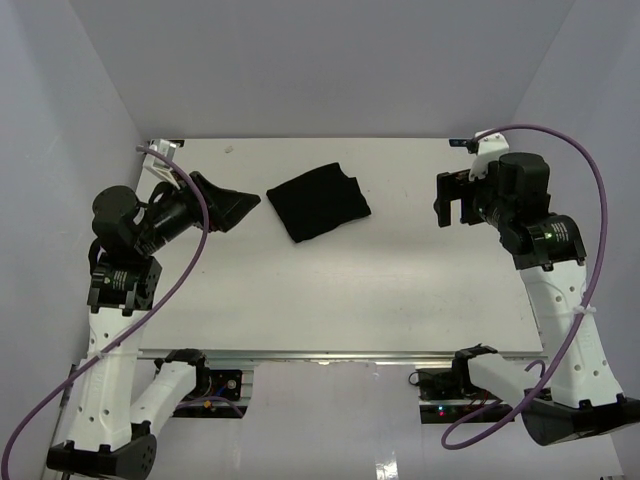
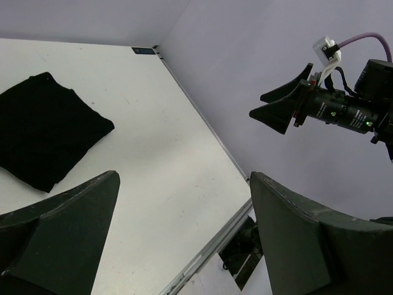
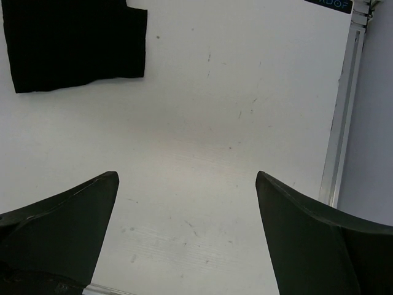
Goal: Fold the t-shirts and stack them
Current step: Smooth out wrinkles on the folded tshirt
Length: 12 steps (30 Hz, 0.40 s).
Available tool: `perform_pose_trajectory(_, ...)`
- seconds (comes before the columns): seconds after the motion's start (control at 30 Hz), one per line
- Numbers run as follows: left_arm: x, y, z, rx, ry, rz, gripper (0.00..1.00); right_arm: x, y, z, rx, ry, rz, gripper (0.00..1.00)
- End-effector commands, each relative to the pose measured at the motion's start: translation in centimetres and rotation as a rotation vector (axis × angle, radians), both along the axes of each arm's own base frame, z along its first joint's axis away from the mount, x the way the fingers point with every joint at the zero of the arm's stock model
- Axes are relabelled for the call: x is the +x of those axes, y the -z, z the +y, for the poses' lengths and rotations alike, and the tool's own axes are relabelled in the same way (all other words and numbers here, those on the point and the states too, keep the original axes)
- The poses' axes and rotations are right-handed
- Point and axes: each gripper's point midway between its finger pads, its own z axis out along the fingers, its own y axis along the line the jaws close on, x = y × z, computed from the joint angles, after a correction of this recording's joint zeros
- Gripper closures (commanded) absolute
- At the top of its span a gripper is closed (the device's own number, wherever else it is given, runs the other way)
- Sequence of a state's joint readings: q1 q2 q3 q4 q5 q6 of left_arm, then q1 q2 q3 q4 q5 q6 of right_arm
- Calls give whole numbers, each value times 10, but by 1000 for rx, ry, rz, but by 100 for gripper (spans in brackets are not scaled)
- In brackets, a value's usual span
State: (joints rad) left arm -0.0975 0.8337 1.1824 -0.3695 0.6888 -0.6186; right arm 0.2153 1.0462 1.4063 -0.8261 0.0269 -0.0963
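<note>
One black t-shirt (image 1: 318, 203) lies folded into a compact rectangle on the white table, toward the back and left of centre. It also shows at the left of the left wrist view as the t-shirt (image 2: 46, 129) and at the top left of the right wrist view as the t-shirt (image 3: 73, 43). My left gripper (image 1: 240, 206) hovers just left of it, open and holding nothing, with its jaws wide apart (image 2: 184, 178). Well to the right of the shirt, my right gripper (image 1: 447, 200) is raised above the table, open and empty (image 3: 186, 176).
The white table (image 1: 330, 290) is enclosed by pale walls on three sides. A metal rail (image 1: 300, 355) runs along its near edge above the arm bases. A small fixture (image 1: 160, 148) sits at the back left corner and another fixture (image 1: 462, 145) at the back right.
</note>
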Motion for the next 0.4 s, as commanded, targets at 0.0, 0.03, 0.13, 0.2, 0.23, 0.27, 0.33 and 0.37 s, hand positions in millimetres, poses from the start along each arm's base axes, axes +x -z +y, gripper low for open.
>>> perform_pose_trajectory(0.0,-2,9,2,-2,-15,42,2,-3,-19,-5,15,26,-65,0)
perform_pose_trajectory(0.03,-3,7,3,-1,-16,38,2,-4,-20,-5,17,24,-71,0)
perform_pose_trajectory(0.13,-3,8,3,-2,-19,44,2,-4,-21,-4,20,21,-86,0)
perform_pose_trajectory(0.2,-3,8,4,1,-24,42,2,-5,-20,-4,16,13,-95,0)
perform_pose_trajectory(0.23,-2,8,4,-1,-27,45,2,-4,-21,-3,15,8,-106,0)
perform_pose_trajectory(0.27,-3,8,4,-1,-27,43,2,-4,-20,-4,18,8,-107,0)
perform_pose_trajectory(0.33,-2,7,5,3,-35,38,2,-6,-14,-4,14,3,-109,0)
perform_pose_trajectory(0.37,-2,8,5,5,-36,38,2,-5,-15,-4,12,2,-126,0)
